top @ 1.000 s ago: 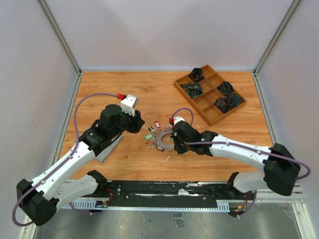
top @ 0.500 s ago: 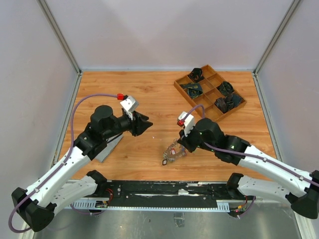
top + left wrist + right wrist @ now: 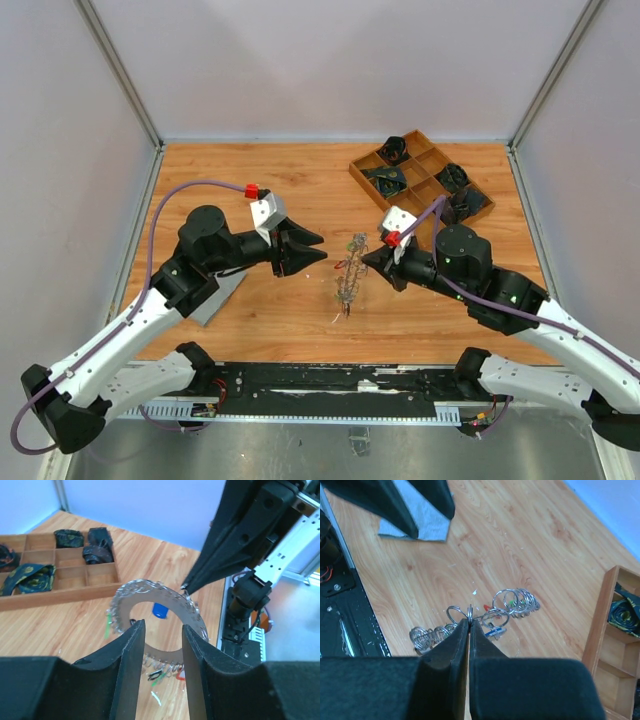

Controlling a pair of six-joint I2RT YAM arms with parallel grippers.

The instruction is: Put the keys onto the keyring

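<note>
The right gripper [image 3: 368, 258], clamped on the keyring [image 3: 348, 274], holds it upright while the left gripper [image 3: 321, 248] faces it, jaws apart.

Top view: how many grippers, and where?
2. The left gripper is left of the keyring, jaws apart, not touching it. The right gripper is on its right, pinching its rim.
</note>
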